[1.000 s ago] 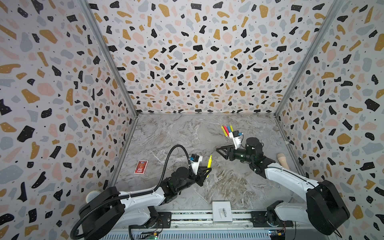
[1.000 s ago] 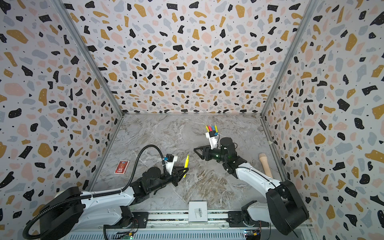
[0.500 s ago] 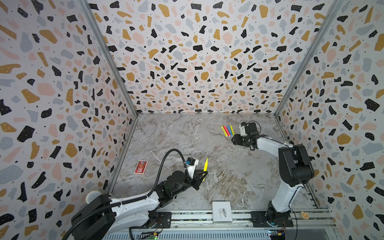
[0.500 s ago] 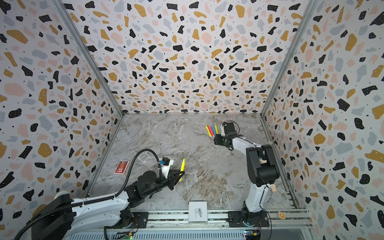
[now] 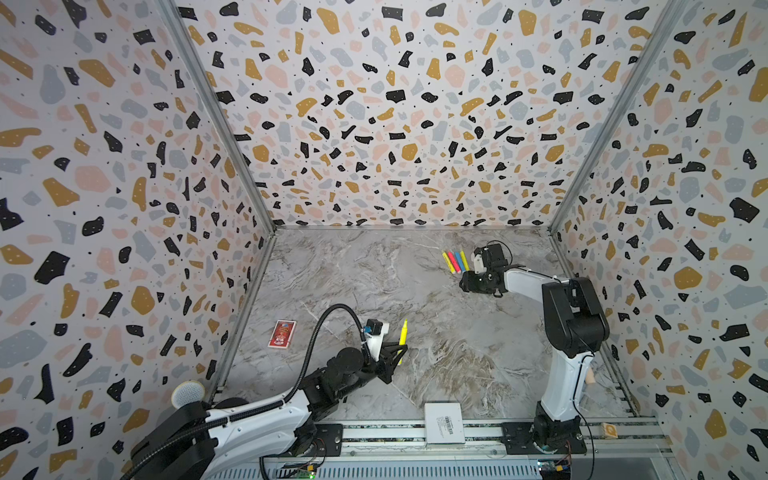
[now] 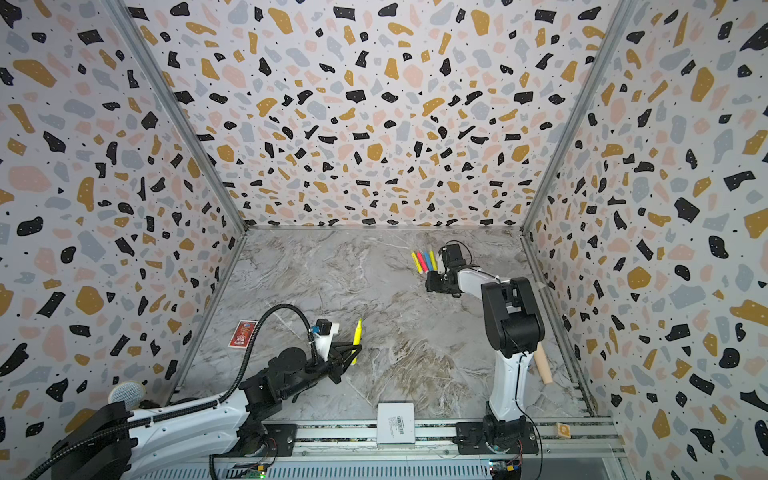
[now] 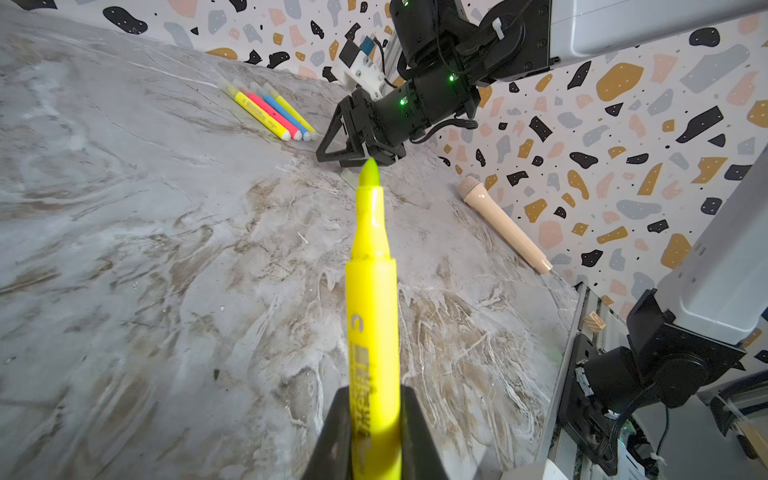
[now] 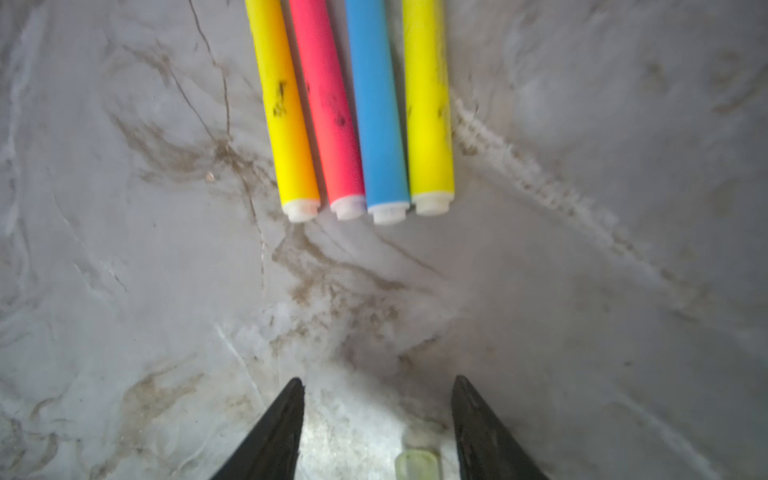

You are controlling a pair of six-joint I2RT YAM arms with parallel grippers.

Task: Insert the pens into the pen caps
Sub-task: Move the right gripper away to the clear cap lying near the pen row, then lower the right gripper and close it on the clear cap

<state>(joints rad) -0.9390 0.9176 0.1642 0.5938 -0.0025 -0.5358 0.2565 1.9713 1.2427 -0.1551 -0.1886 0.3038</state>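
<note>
My left gripper is shut on a bright yellow pen near its rear end. The pen's bare tip points up and away. Several more pens, two yellow, one pink-red and one blue, lie side by side at the back right of the table. In the left wrist view the pens carry clear caps on their far ends. My right gripper hangs open just in front of that row, fingers pointing down. A loose clear pen cap lies on the table between its fingers, closer to one finger, ungripped.
A red playing card lies by the left wall. A beige microphone lies along the right wall. On the front rail sit a white box and a small wooden block. A grey mesh ball sits at front left.
My right gripper has left the middle of the table, swung back beside the row of pens and come down over the loose cap. The left gripper has kept the yellow pen, shifting only slightly.
</note>
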